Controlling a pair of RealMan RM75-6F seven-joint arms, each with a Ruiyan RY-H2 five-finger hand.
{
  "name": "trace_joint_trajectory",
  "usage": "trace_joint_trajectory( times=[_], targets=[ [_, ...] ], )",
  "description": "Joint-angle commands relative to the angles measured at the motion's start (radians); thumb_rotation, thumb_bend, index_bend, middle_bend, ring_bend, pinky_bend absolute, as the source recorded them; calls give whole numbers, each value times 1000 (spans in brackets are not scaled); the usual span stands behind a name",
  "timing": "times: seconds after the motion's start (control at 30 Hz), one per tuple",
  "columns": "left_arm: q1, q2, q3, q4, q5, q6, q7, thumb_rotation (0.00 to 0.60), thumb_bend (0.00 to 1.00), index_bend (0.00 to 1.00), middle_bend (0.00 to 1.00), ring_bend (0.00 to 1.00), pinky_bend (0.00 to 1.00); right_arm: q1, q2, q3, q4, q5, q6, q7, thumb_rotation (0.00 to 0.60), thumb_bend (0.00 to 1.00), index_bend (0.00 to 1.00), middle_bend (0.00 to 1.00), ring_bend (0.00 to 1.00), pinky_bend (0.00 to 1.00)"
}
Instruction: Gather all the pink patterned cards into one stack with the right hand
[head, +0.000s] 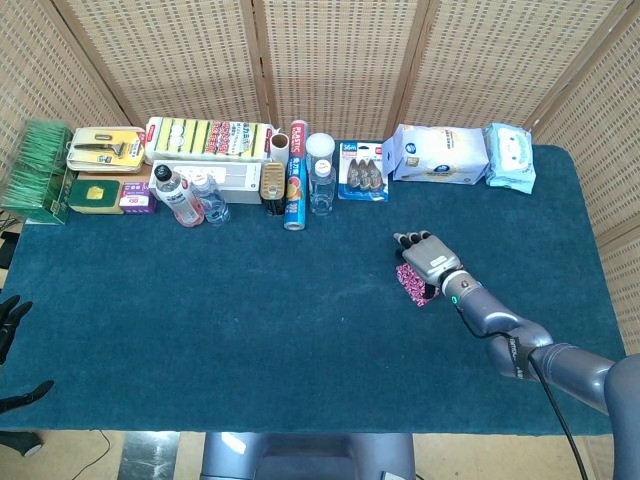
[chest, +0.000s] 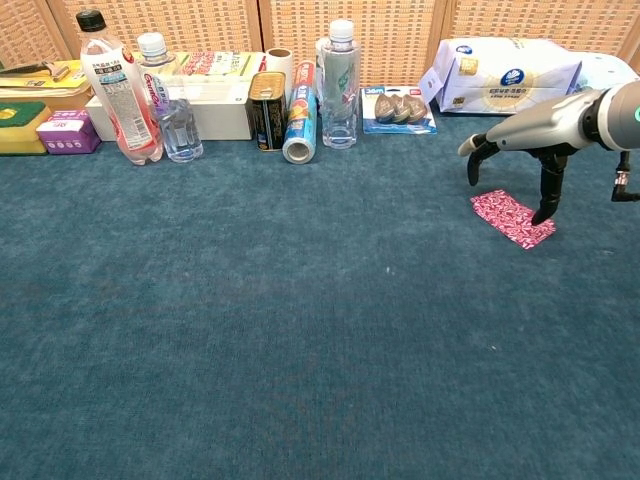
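The pink patterned cards (chest: 510, 217) lie flat on the blue cloth at the right as one near-aligned pile; the head view shows the cards (head: 411, 283) partly under my hand. My right hand (chest: 520, 138) arches over them with fingers spread and pointing down, and one fingertip (chest: 541, 213) touches the pile's right edge. It grips nothing. From above, the right hand (head: 431, 255) covers the pile's far side. My left hand (head: 12, 318) hangs off the table's left edge, fingers apart and empty.
A row of goods lines the back edge: bottles (chest: 112, 90), a can (chest: 267, 110), a foil roll (chest: 300, 125), a blister pack (chest: 398, 108), and wipe packs (chest: 505, 72). Bare blue cloth (chest: 300, 330) lies in front of the row.
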Motion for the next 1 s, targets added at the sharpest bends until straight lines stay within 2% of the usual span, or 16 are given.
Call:
trace_joint_trajectory(
  times=[0.03,0.27,0.4,0.5,0.7,0.87,1.0],
  targets=[
    [0,1,0,0,0,1,-1,600,83,0,0,0,0,-1,2,1,-1,-1,2,2,600,115,221,29,92,113],
    [-4,3,0,-3,-1,-9,0,600,83,0,0,0,0,-8,36,12,-55,-7,18,18,600,114,221,28,92,113],
    [-4,11,1,-1,2,-9,-16,600,84,0,0,0,0,-28,100,28,-152,-12,59,42,600,107,215,29,91,110],
    [1,19,2,7,6,2,-40,600,83,0,0,0,0,-67,152,36,-238,-35,133,61,600,76,196,29,87,96],
    [6,30,7,33,15,8,-76,600,84,0,0,0,0,-191,224,29,-346,-168,367,114,600,38,177,33,83,89],
    [18,39,22,64,46,27,-121,600,83,0,0,0,0,-311,255,-5,-352,-335,589,222,600,29,177,43,83,90],
    [37,38,31,92,58,56,-149,600,84,0,0,0,0,-437,287,-37,-378,-377,766,211,600,28,176,43,80,89]
  ],
)
